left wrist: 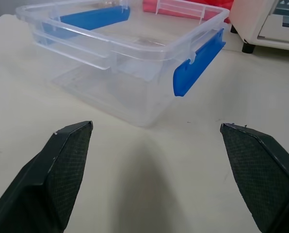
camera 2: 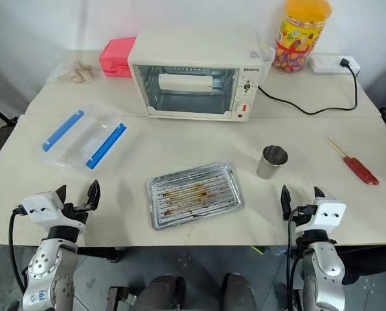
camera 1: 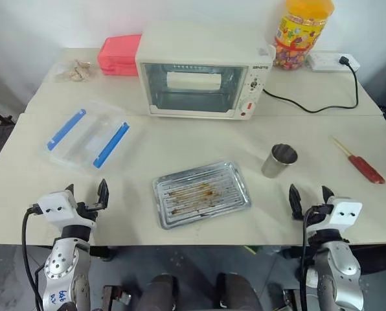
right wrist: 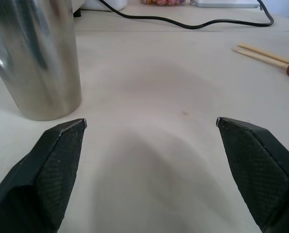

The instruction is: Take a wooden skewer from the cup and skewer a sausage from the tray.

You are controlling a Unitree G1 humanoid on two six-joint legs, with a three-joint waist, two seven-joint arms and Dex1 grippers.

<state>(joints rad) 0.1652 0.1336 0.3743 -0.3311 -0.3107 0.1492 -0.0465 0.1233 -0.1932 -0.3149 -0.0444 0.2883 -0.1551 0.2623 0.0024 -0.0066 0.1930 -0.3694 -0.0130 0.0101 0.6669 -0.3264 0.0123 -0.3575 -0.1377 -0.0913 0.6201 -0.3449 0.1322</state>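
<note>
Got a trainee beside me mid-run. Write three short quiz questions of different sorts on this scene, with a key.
1. True or false: sausages lie in the tray.
2. Which stands nearest the right gripper? A. the clear box with blue clips B. the cup C. the toaster oven
3. Fill in: the skewered sausage lies on the table to the robot's ____ of the cup.

Key:
1. False; the tray holds only brown grease marks.
2. B.
3. Right. Both the right gripper and the left gripper are open and hold nothing.
</note>
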